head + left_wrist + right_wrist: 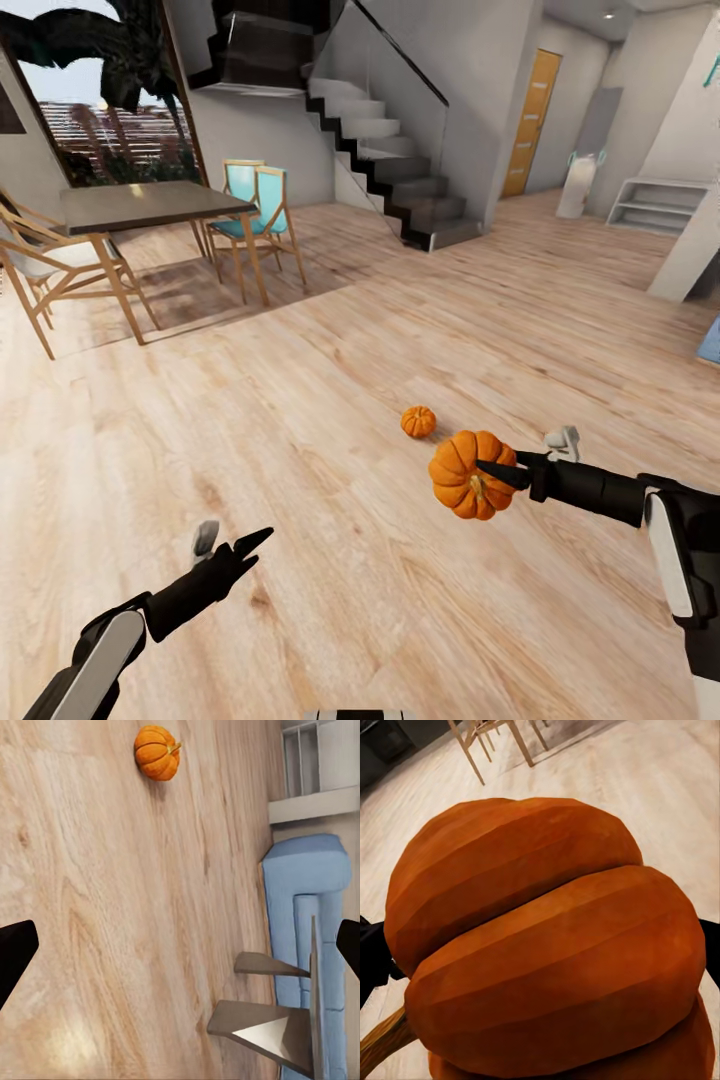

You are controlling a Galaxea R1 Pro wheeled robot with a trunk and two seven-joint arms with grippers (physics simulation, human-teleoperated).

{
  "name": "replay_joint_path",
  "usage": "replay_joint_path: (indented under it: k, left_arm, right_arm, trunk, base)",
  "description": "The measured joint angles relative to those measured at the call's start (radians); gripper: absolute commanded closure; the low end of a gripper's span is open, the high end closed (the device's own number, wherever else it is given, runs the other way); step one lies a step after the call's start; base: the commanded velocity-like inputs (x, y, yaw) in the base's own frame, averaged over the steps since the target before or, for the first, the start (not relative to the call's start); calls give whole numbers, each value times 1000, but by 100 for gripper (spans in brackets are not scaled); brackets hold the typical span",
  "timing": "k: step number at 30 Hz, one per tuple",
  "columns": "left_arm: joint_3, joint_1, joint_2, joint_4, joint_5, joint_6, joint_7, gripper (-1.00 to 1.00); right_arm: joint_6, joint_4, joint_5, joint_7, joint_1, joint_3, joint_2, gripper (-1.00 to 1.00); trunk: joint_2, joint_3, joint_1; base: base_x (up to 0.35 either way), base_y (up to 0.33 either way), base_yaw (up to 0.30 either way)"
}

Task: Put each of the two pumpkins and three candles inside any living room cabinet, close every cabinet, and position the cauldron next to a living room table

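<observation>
The right gripper (480, 470) is clamped on one of the pumpkins (470, 474), holding it in the air above the wooden floor (330, 560) with the pumpkin tipped on its side so that its stem (478, 490) points down and toward the robot. In the right wrist view this held pumpkin (547, 945) crowds the lens, its ribbed orange skin bulging between the dark fingers (371, 960) at either side and its brown stem (379, 1050) poking out at one edge. The second pumpkin (418, 421) sits on the floor just beyond the held one, apart from it and not touched by either arm; the left wrist view catches it too (157, 752), lying on the boards with its stem turned sideways. The left gripper (240, 552) hovers low over bare floor, well apart from both pumpkins, its fingers (15, 952) spread wide and holding nothing. Beyond, at the left of the head view, a dining table (150, 205) stands with wooden chairs (45, 265) and teal-seated chairs (255, 205) around it, in front of a large window (110, 100). A staircase (390, 150) climbs at the centre back, an orange door (530, 125) stands further in, and a low white shelf unit (655, 205) rests against the right wall. A blue sofa (307, 930) appears in the left wrist view.
</observation>
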Motion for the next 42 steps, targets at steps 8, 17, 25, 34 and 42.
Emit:
replay_joint_path:
  k: [8, 17, 25, 34, 42]
  left_arm:
    - [5, 1, -6, 4, -7, -78, 11, -100]
    - [3, 0, -7, 75, -9, -101, 14, -100]
    - [3, 0, -7, 91, -8, -135, -9, -100]
    - [1, -7, -20, 161, -10, -164, -15, -100]
    - [-30, -28, -83, 202, -17, -163, -12, -100]
  right_arm:
    - [2, 0, -32, 16, -13, -69, 8, 100]
    - [-24, 0, -135, 15, -35, -82, 8, 100]
    - [-21, 0, -143, -2, -39, -88, 7, 100]
    - [138, 23, -147, -92, -126, -99, 3, 100]
    - [145, 115, -166, -379, -202, -123, 9, 100]
  trunk:
    - [2, 31, -4]
    - [4, 66, -8]
    - [5, 74, -8]
    - [5, 74, -9]
    - [5, 74, -9]
  base:
    - [0, 0, 0]
    - [0, 0, 0]
    - [0, 0, 0]
    - [136, 100, -32]
    - [255, 233, -258]
